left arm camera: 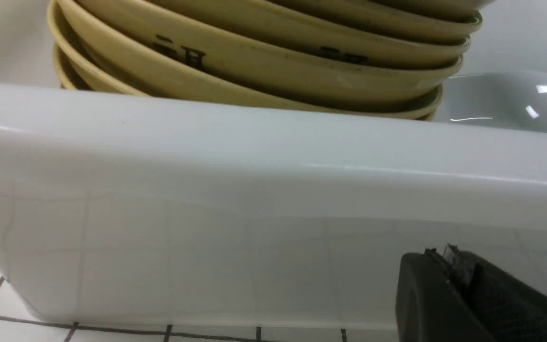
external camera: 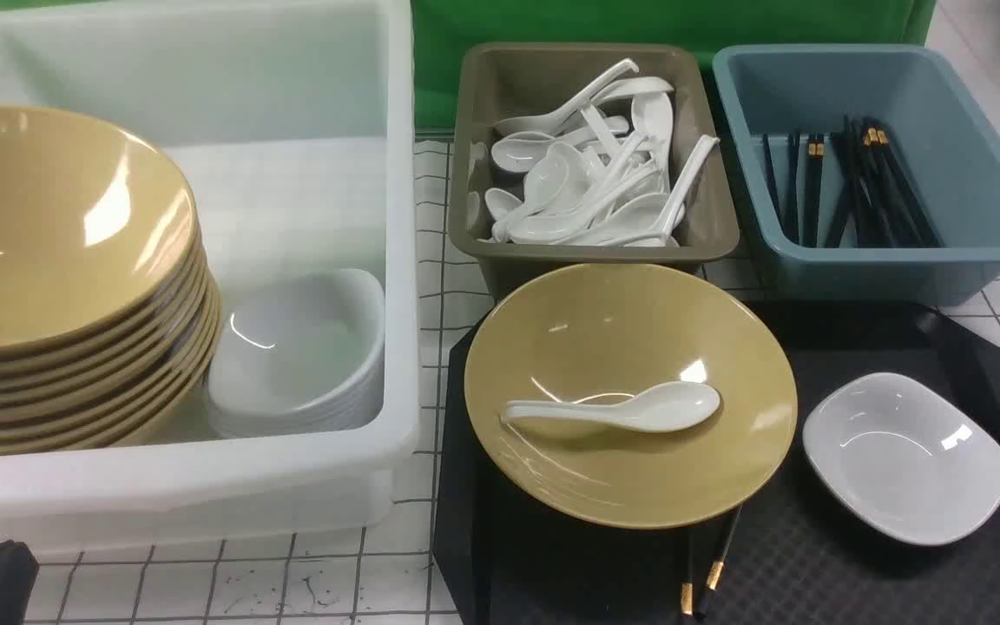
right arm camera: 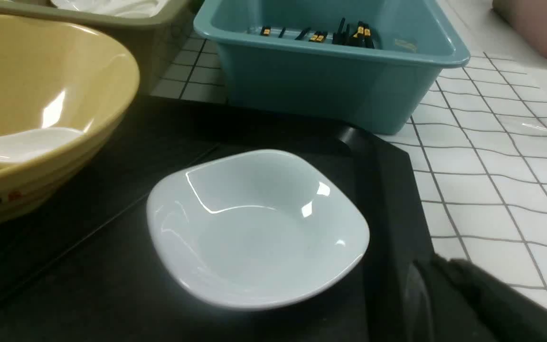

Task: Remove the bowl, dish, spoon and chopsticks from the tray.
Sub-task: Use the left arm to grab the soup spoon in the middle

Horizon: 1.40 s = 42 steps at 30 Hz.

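Observation:
The black tray (external camera: 812,555) lies at the front right. On it stands the mustard-yellow bowl (external camera: 630,469) with the white spoon (external camera: 617,408) lying inside. The small white dish (external camera: 906,456) sits to the bowl's right. The chopsticks (external camera: 708,573) poke out from under the bowl's near edge, gold bands showing. My left gripper (left arm camera: 444,256) is shut and empty, low in front of the white tub's near wall; it also shows in the front view's bottom-left corner (external camera: 1,555). My right gripper (right arm camera: 437,266) is shut and empty at the tray's rim (right arm camera: 397,190), just beside the dish (right arm camera: 254,228).
A big white tub (external camera: 396,260) on the left holds a stack of yellow bowls (external camera: 57,260) and stacked white dishes (external camera: 300,347). Behind the tray stand an olive tub (external camera: 509,82) of white spoons and a blue tub (external camera: 812,82) of black chopsticks.

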Available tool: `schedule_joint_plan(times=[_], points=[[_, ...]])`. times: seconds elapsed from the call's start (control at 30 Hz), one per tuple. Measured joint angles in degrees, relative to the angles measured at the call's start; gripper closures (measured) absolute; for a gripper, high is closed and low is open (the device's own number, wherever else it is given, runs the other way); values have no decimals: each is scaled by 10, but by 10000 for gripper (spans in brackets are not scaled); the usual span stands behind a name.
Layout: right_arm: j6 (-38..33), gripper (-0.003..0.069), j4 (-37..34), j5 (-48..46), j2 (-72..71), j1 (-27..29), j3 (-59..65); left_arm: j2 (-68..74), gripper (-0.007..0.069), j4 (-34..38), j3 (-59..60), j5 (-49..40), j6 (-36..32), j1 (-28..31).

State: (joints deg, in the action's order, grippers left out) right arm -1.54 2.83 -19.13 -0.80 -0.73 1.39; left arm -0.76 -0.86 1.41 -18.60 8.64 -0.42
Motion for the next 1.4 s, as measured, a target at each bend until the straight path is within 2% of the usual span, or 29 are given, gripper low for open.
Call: schedule_joint_plan(times=[1.03,1.17,1.27,1.4], points=[[0,581,0,0,0,0,0,0,638,-15,0,3,0,0],[0,580,0,25,0,0,1,0,638,-17,1,16,0,0],[0,580,0,78,0,0,2,0,638,-17,1,66,2,0],[-4,575,0,191,0,0,2,0,638,-17,1,219,3,0]])
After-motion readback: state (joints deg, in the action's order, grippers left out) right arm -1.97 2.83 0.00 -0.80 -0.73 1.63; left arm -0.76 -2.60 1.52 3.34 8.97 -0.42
